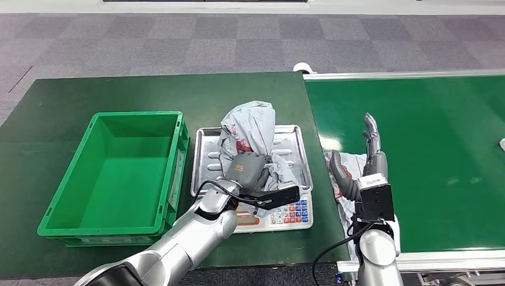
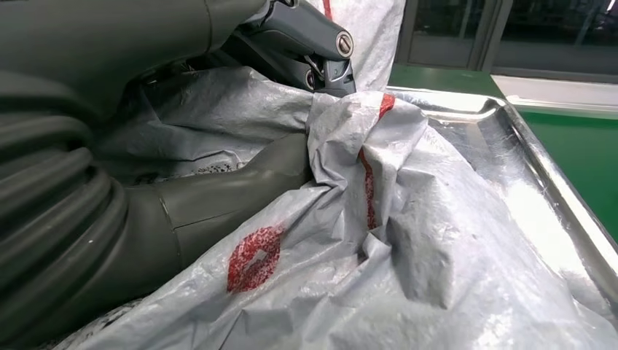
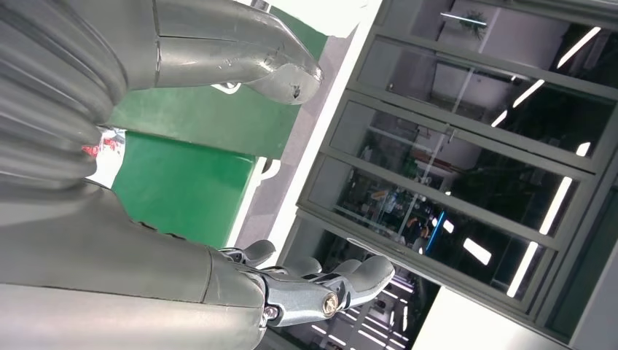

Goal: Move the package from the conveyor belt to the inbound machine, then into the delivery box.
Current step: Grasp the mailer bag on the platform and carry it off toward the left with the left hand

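Observation:
A crumpled grey plastic package (image 1: 253, 128) with red marks lies heaped on the steel tray (image 1: 296, 140) of the inbound scale (image 1: 286, 215). My left hand (image 1: 245, 170) rests on its near side and grips a fold of the bag. In the left wrist view the thumb and fingers (image 2: 321, 55) pinch the grey film of the package (image 2: 379, 240) above the tray (image 2: 543, 186). My right hand (image 1: 362, 164) stands upright over the conveyor belt's (image 1: 429, 149) left edge, fingers spread, holding nothing. The right wrist view shows this right hand (image 3: 167, 277) open against the room.
An empty green delivery crate (image 1: 68, 179) sits left of the scale on the dark green table. A second pale bag (image 1: 344, 192) lies on the belt's near left edge under my right arm. A small white item (image 1: 502, 143) shows at the belt's far right.

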Controlling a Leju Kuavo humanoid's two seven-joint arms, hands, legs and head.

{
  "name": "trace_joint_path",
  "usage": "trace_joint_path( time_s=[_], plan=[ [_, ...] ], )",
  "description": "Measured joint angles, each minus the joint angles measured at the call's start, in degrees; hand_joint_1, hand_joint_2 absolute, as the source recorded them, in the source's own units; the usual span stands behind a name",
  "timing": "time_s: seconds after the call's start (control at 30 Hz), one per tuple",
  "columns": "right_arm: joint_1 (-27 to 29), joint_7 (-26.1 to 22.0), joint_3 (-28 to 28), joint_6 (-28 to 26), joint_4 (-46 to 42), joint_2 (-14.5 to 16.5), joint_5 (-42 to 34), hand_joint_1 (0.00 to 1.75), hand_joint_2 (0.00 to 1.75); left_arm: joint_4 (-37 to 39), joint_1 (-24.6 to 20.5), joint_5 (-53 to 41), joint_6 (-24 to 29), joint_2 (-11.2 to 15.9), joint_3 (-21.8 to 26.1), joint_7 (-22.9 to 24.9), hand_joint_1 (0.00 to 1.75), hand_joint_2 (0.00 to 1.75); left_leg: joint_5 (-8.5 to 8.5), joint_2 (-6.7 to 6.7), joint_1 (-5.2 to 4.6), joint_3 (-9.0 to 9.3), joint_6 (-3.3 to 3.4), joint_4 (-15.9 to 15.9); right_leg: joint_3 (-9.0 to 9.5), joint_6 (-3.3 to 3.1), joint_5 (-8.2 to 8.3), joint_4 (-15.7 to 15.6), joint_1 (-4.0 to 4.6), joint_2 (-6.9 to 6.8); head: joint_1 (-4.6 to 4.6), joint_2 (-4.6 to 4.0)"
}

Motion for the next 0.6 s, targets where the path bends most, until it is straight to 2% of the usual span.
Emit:
trace_joint_path(
  time_s=[0.37, 0.6],
  plan=[
    [-0.1, -0.8, 0.0, 0.7, 0.0, 0.0, 0.3, 0.00, 1.75, 0.0, 1.1, 0.1, 2.2, 0.0, 2.7, -3.4, 1.75, 1.75, 0.00, 0.00, 0.00, -0.01, 0.00, 0.0, -0.01, 0.00, 0.00, 0.0, 0.00, 0.00, -0.01, 0.00],
    [-0.1, -0.8, 0.0, 0.6, 0.0, 0.0, 0.3, 0.00, 1.75, -0.3, 1.6, 0.2, 2.8, 0.0, 3.8, -3.9, 1.75, 1.75, 0.00, 0.00, 0.00, -0.02, 0.00, 0.0, -0.02, 0.00, 0.00, 0.0, 0.00, 0.00, -0.01, 0.00]
  ],
)
